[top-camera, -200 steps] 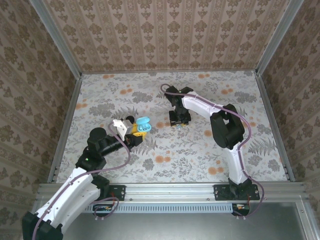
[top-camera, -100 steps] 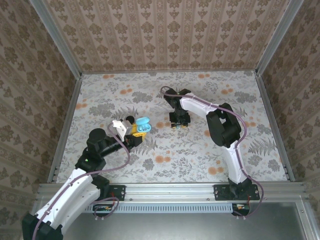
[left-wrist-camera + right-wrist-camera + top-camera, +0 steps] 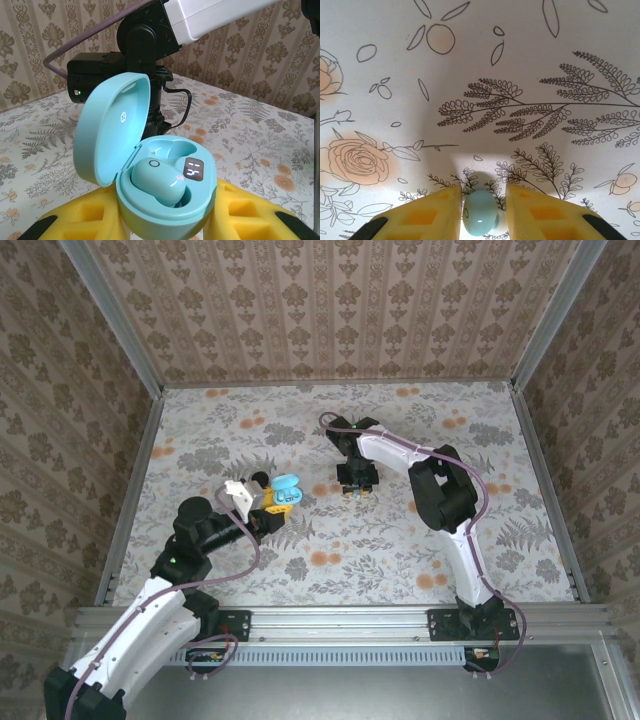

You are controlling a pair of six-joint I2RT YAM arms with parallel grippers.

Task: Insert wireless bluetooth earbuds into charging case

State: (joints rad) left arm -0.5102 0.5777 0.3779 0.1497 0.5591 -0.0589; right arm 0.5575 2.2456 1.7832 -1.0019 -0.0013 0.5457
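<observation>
Where the floral-printed worktop spreads between its papered walls, the right arm bends in from the near right corner toward the middle, while the left arm reaches from the near left corner toward the left half. The left claw is clenched on a teal charging case, gripping its lower body between yellow foam fingers, about midway between the near and far edges. The case's lid stands hinged open and tilted back to the left. One teal earbud, the seated earbud, lies in the nearer socket, and the socket behind it is hollow. A small lit display on the case's inner face shows pale digits.

The right claw points down at the worktop near its middle, well apart from the case. Its yellow fingers stand close on either side of the loose earbud, a second teal bud resting on the cloth. Whether the fingers actually pinch it I cannot tell.
</observation>
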